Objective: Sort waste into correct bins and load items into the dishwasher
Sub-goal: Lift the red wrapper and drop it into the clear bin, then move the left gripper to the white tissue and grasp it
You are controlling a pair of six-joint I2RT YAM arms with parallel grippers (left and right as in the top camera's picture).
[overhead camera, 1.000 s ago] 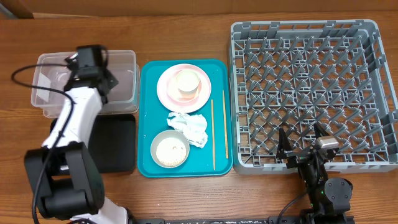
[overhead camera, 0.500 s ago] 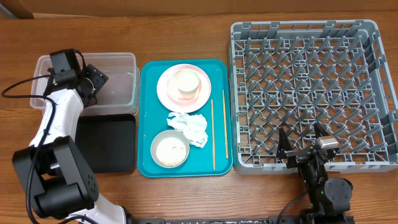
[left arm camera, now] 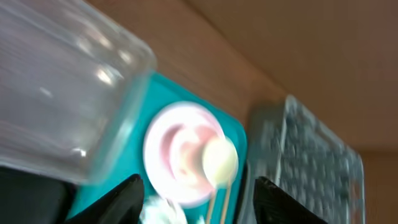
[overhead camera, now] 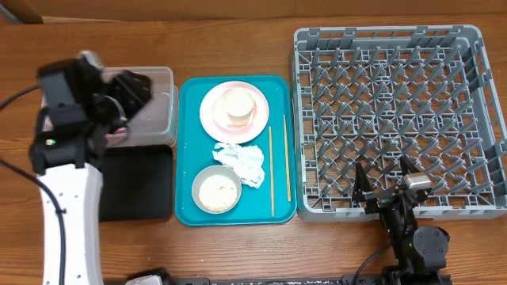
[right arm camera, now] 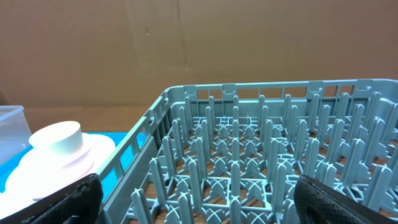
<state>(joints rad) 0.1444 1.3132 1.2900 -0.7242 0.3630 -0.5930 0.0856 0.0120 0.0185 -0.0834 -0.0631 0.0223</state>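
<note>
The left gripper (left arm camera: 198,190) is hovering over the clear tub (overhead camera: 164,101), its jaws standing apart and empty. The right gripper (right arm camera: 199,202) is sitting at the dish rack's (overhead camera: 396,119) near rim, jaws spread wide. On the teal tray (overhead camera: 184,150) the cup (overhead camera: 238,105) is standing on the pink plate (overhead camera: 210,115), the napkin (overhead camera: 242,162) is lying beside the bowl (overhead camera: 198,184) of rice grains (overhead camera: 216,191), and two chopsticks (overhead camera: 270,170) are lying parallel, pointing front to back alongside the rack. The black tray (overhead camera: 142,186) is lying just beside the tub
</note>
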